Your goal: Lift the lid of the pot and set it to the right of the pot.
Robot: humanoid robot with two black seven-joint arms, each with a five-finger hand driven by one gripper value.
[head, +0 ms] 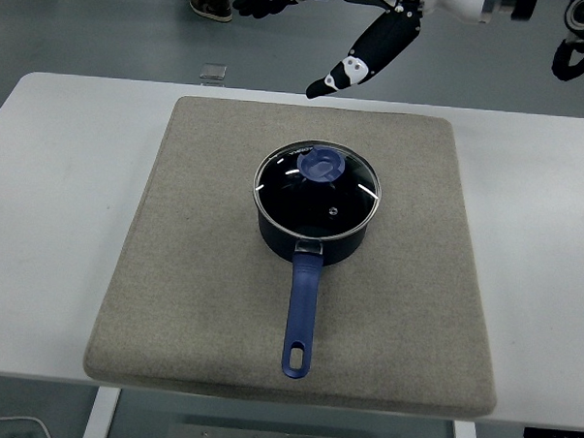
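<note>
One head view looks forward and steeply down from high on the robot's side, the white rectangular table (59, 219) filling the picture's width.

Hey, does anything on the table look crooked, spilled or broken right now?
Nothing stands out. The glass lid with the blue knob sits level on the dark blue saucepan, which stands upright on the grey felt mat. No spills or damage show.

I count one pot (311, 234), one glass lid (317, 187) with one blue knob (322, 164), one grey mat (193, 263), one white table (59, 219), and one hand (362, 57) of mine showing.
</note>
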